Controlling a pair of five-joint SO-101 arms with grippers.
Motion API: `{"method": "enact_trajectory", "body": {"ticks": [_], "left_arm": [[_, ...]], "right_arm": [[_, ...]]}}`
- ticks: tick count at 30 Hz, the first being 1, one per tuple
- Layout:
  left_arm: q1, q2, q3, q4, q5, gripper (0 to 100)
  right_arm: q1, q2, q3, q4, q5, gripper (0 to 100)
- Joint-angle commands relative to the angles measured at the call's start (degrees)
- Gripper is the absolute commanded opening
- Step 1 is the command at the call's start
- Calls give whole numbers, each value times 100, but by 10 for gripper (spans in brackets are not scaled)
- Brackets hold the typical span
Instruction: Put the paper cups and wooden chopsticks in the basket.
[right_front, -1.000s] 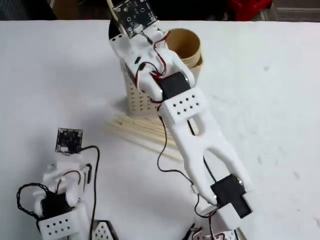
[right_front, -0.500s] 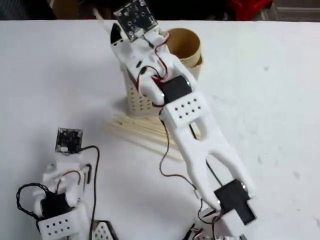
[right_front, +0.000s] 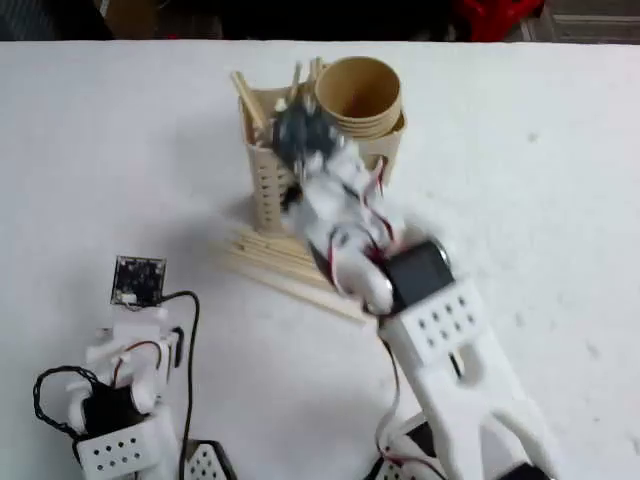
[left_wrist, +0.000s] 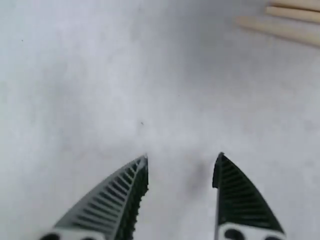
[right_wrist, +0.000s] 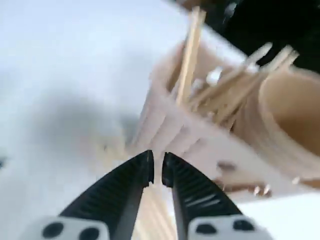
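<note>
A cream perforated basket (right_front: 268, 190) stands at the back middle of the table, with stacked paper cups (right_front: 360, 92) and a few wooden chopsticks (right_front: 246, 96) upright in it. Loose chopsticks (right_front: 285, 268) lie in a pile on the table just in front of it. My right gripper (right_wrist: 157, 159) hangs low over the basket's (right_wrist: 190, 132) near side, shut with nothing held; the cups (right_wrist: 292, 117) and the standing chopsticks (right_wrist: 191, 50) rise behind it. My left gripper (left_wrist: 182, 159) is open above bare table at the front left, with chopstick ends (left_wrist: 285, 25) farther off.
The left arm (right_front: 125, 395) sits folded at the front left corner with a looped black cable beside it. The right arm (right_front: 440, 330) stretches from the front edge toward the basket. White table lies open to the left and right of the basket.
The right arm has pulled back and down from above the basket. The chopstick it held up earlier is out of its gripper, and chopsticks now stand in the basket. The left arm is still.
</note>
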Motion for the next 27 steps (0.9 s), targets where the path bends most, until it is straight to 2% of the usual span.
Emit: {"method": "enact_trajectory", "body": {"ticks": [1,6,9,13,27], "left_arm": [[-40,-22,-18,9,-26,219],[-40,-22,-18,9,-26,219],[-40,-22,-18,9,-26,219],[-40,-22,-18,9,-26,219],[-40,-22,-18,9,-26,219]], "right_arm": [[-347,-734,1064,251,404,38],[-673,-1130,2875,-708,396,39],[-637,-1138,3640,-1648,413,41],[-558,-1182,4316,-2325,387,40],[-541,-1191,4501,-2440,387,39]]}}
